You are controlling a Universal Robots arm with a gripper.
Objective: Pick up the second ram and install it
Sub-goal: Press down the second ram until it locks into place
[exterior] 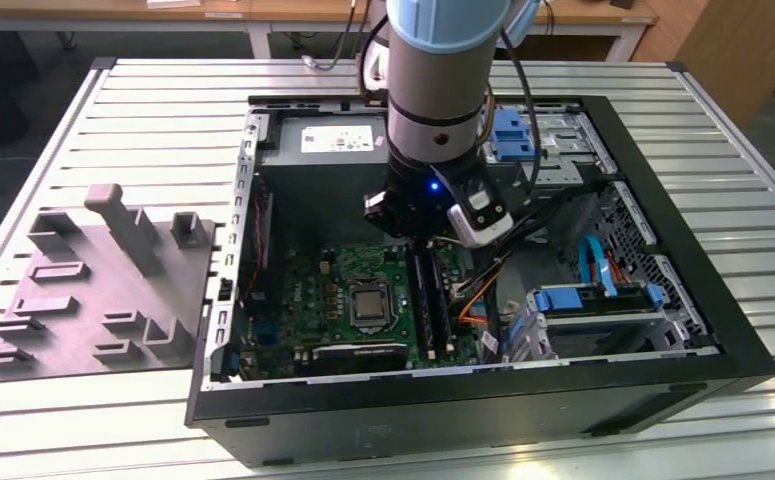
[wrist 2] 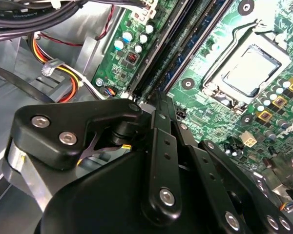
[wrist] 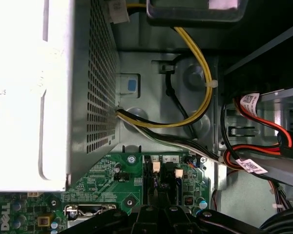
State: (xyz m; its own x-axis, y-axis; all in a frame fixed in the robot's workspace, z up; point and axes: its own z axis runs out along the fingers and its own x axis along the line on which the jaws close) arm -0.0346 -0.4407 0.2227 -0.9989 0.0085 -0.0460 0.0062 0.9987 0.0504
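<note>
While gripper (exterior: 421, 240) hovers above, second ram (wrist 2: 185, 58) lies along slots (exterior: 425, 300).

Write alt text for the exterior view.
A grey-and-blue robot arm reaches down into an open black computer case lying on a slatted metal table, its gripper low over the long black memory slots of the green motherboard. A grey moulded fixture tray sits at the exterior view's left.

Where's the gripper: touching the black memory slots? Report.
Cannot tell. In the second wrist view the gripper hides its own end beside the black slots.
</note>
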